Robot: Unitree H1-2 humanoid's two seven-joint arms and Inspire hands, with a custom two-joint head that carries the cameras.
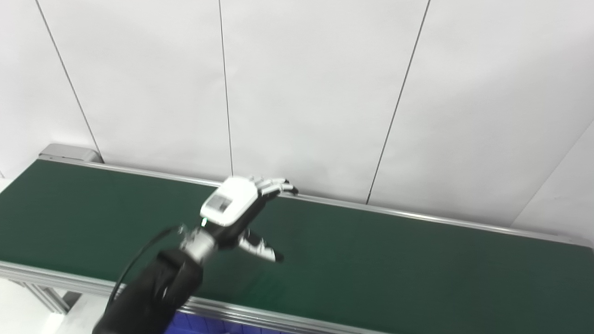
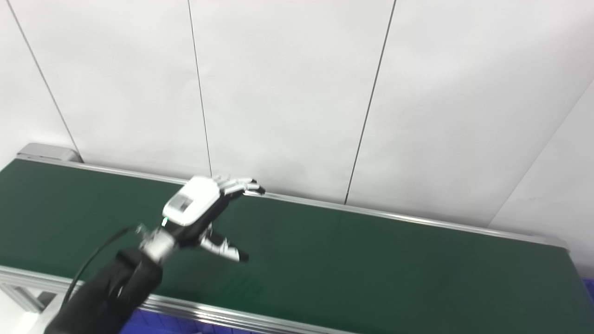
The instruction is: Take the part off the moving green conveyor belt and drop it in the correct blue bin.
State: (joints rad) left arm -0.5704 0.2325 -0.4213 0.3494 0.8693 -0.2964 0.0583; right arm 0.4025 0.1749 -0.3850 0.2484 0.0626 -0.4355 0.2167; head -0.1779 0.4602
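Left hand point(image 1: 239, 208) spread wide, holding nothing, above green belt point(image 1: 394, 260); blue bin point(image 1: 204, 324) edge below.

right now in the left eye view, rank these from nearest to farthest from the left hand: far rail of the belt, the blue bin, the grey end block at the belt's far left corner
1. Far rail: right by the fingertips of the left hand, behind the belt.
2. Blue bin: below the near rail, at the bottom edge, mostly hidden.
3. Grey end block: far left corner of the green conveyor belt.
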